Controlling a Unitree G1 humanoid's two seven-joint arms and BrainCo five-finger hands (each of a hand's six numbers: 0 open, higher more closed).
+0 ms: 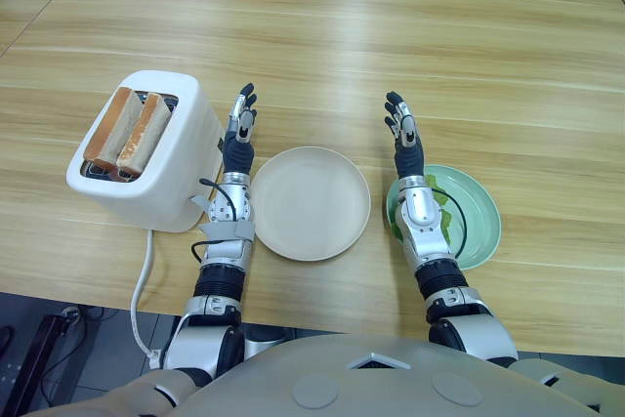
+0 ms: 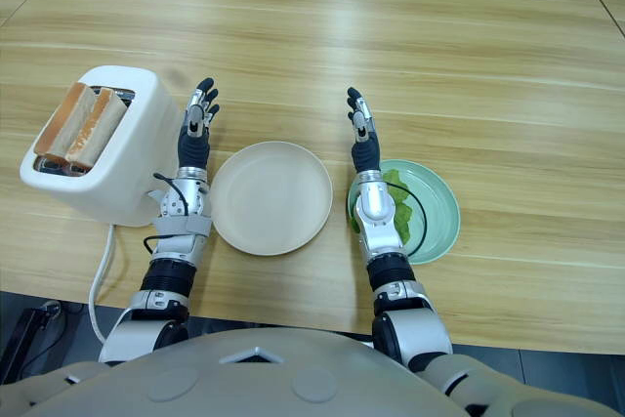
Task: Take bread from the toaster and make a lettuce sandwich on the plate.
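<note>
Light wooden table (image 1: 391, 26) carries everything. Two bread slices (image 1: 127, 131) stand in the slots of the white toaster (image 1: 186, 163), just left of the left hand (image 1: 240, 129). That hand holds nothing, its fingers straight and pointing away from the robot. The cream plate (image 1: 312, 202) lies between the two forearms. The right hand (image 1: 402, 129) is likewise stretched out and holds nothing, its forearm crossing above the green dish (image 1: 483, 217) of lettuce (image 2: 398, 207).

White toaster (image 1: 186, 148), tan bread (image 1: 132, 129), cream plate (image 1: 312, 204), mint-green dish (image 1: 483, 220), seemingly darker green lettuce (image 2: 401, 204), light wood-grain table (image 1: 391, 26)
</note>
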